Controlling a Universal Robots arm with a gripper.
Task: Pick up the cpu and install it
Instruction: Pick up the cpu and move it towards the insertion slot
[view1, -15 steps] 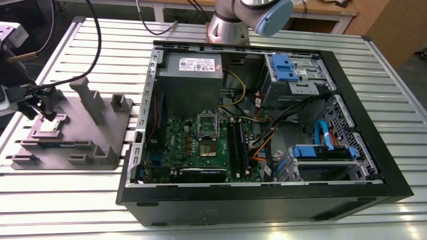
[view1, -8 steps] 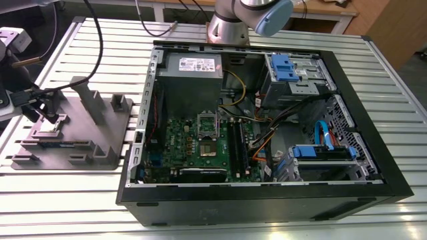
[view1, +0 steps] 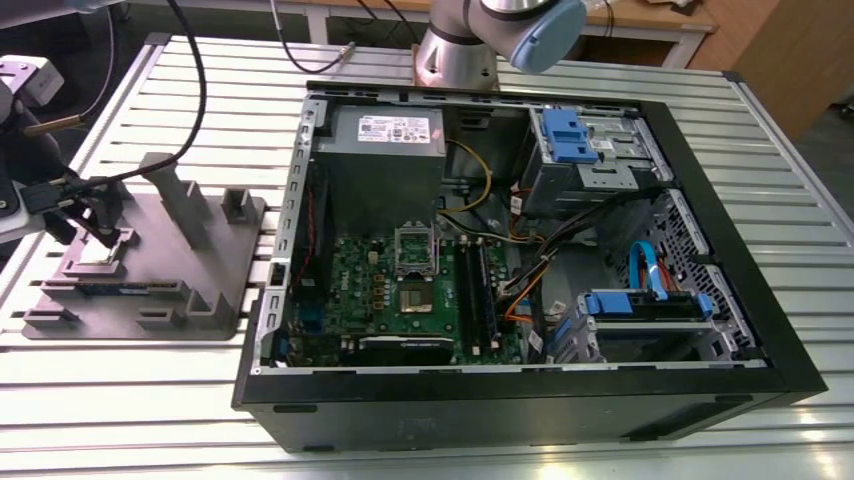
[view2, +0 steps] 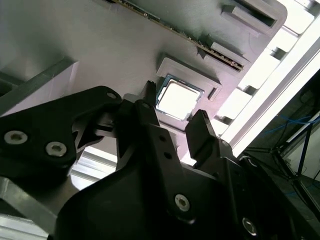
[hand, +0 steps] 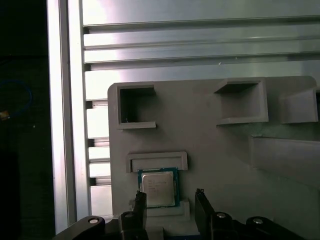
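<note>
The cpu (hand: 158, 186), a small silvery square chip, lies flat in a shallow recess of the grey plastic tray (view1: 167, 290) at the exterior view's left. My gripper (hand: 170, 196) hovers right over it, open, with one black finger on each side of the chip. The second wrist view shows the cpu (view2: 177, 99) just beyond the fingertips (view2: 200, 120), with nothing held between them. In the exterior view the gripper (view1: 80, 228) stands over the tray's left side.
An open computer case (view1: 747, 370) lies to the exterior view's right, with the green motherboard (view1: 387, 300) and its silver socket frame (view1: 415, 245) inside. The tray has raised posts (view1: 180, 200) and empty pockets (hand: 137, 107). Slatted metal table (view1: 134, 420) all around.
</note>
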